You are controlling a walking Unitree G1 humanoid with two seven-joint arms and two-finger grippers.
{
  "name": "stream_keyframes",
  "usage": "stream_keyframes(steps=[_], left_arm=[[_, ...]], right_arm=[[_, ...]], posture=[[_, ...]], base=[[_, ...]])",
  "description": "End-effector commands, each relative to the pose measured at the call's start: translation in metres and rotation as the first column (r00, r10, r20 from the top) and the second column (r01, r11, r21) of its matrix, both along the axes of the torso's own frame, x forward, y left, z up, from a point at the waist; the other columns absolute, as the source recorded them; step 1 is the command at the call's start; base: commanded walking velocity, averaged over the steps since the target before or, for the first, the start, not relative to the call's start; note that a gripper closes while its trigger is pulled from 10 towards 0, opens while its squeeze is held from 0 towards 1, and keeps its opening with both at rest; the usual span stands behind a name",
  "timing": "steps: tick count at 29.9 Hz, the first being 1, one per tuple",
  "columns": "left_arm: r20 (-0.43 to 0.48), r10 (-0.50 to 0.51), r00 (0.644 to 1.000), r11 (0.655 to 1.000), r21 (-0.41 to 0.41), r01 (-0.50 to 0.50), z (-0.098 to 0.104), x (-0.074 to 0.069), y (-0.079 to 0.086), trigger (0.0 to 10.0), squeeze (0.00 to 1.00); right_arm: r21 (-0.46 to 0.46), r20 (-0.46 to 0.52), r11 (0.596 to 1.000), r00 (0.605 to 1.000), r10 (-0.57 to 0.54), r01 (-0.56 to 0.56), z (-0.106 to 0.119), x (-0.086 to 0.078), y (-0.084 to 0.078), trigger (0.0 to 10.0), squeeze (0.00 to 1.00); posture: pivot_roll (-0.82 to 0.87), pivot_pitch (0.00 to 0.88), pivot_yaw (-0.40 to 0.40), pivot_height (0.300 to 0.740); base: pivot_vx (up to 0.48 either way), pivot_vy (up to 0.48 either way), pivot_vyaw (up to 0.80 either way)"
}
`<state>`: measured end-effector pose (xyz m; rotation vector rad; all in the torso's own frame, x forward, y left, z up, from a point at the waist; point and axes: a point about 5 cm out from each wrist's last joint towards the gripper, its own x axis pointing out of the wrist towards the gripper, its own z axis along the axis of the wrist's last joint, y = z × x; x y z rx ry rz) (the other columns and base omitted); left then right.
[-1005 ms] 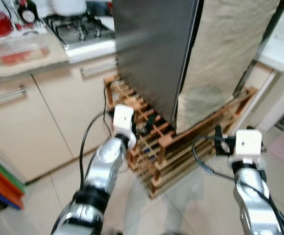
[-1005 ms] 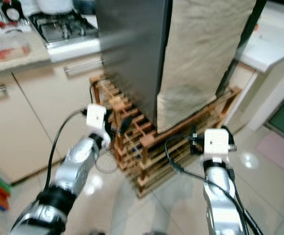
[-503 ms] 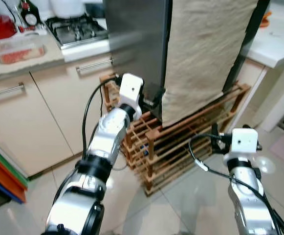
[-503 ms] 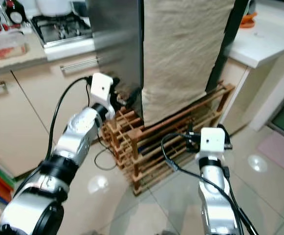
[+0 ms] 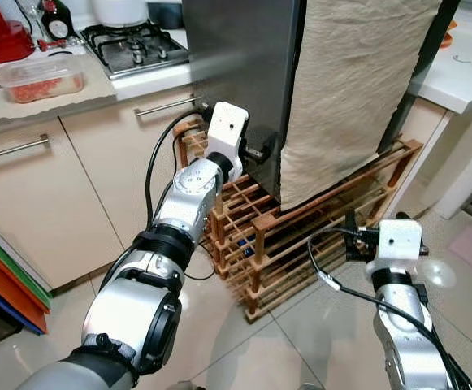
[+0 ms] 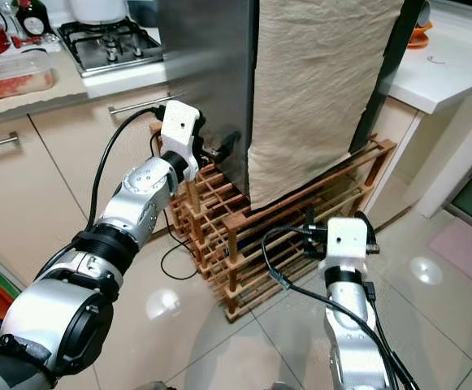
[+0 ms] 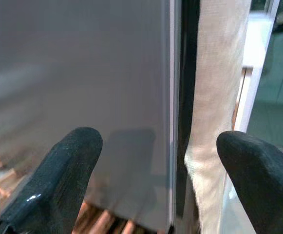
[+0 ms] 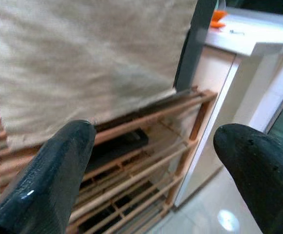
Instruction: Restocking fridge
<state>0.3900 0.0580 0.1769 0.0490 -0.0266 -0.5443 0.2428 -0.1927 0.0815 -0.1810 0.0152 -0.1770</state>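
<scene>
Raised since a moment ago, the left tool (image 7: 151,180) spreads wide at the tall grey metal fridge's (image 5: 244,73) edge beside its beige cloth (image 5: 349,81), the right tool (image 8: 156,170) gaping wide toward the wooden slatted rack (image 8: 146,146).

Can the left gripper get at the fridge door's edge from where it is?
Probably yes: the left gripper is open, its fingers straddling the fridge door's edge. The hanging cloth drapes close beside that edge.

Fridge (image 5: 236,73) top cut off by the frame edge, its front hidden under a beige cloth (image 5: 349,89), food in the plastic box (image 5: 39,80) too small to identify
</scene>
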Motion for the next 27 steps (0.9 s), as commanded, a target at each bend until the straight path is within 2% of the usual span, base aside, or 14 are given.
stream_keyframes(steps=[1, 3, 7, 12, 15, 22, 27], left_arm=[[0.043, -0.006, 0.999, 1.0, 0.002, 0.006, 0.015, 0.005, -0.003, 10.0, 0.0], [0.036, -0.004, 0.999, 1.0, 0.001, 0.004, 0.016, 0.006, -0.004, 10.0, 0.0], [-0.002, -0.026, 1.0, 0.998, -0.056, 0.026, 0.021, 0.007, -0.01, 10.0, 0.0], [-0.042, -0.094, 0.995, 0.995, -0.047, 0.092, 0.012, 0.0, -0.032, 10.0, 0.0], [-0.049, -0.147, 0.988, 0.987, -0.076, 0.143, 0.011, -0.005, -0.047, 10.0, 0.0], [-0.033, -0.138, 0.99, 0.988, -0.079, 0.135, 0.018, -0.004, -0.054, 10.0, 0.0], [0.028, -0.087, 0.996, 0.994, -0.068, 0.089, 0.03, 0.0, -0.049, 10.0, 0.0]], right_arm=[[0.003, 0.009, 1.0, 1.0, -0.009, 0.009, 0.003, -0.004, 0.0, 10.0, 0.0], [0.004, 0.003, 1.0, 1.0, -0.011, 0.011, 0.001, -0.008, 0.0, 10.0, 0.0], [0.003, -0.017, 1.0, 1.0, -0.021, 0.021, -0.002, -0.021, -0.001, 10.0, 0.0], [-0.005, -0.043, 0.999, 0.998, -0.036, 0.036, -0.005, -0.034, -0.005, 10.0, 0.0], [-0.006, -0.047, 0.998, 0.997, -0.059, 0.059, -0.005, -0.04, -0.009, 10.0, 0.0], [-0.004, -0.053, 0.998, 0.997, -0.063, 0.063, -0.004, -0.044, -0.006, 10.0, 0.0], [-0.011, -0.066, 0.997, 0.995, -0.076, 0.075, -0.004, -0.05, -0.011, 10.0, 0.0]], posture=[[-0.13, 0.046, 0.06, 0.71], [-0.14, 0.055, 0.062, 0.71], [-0.16, 0.088, 0.068, 0.71], [-0.19, 0.108, 0.075, 0.71], [-0.2, 0.112, 0.081, 0.71], [-0.22, 0.12, 0.086, 0.71], [-0.23, 0.122, 0.086, 0.71]], base=[[0.0, 0.0, 0.0], [0.0, 0.0, 0.0], [0.0, 0.0, 0.0], [0.0, 0.0, 0.0], [0.0, 0.0, 0.0], [0.0, 0.0, 0.0], [0.0, 0.0, 0.0]])
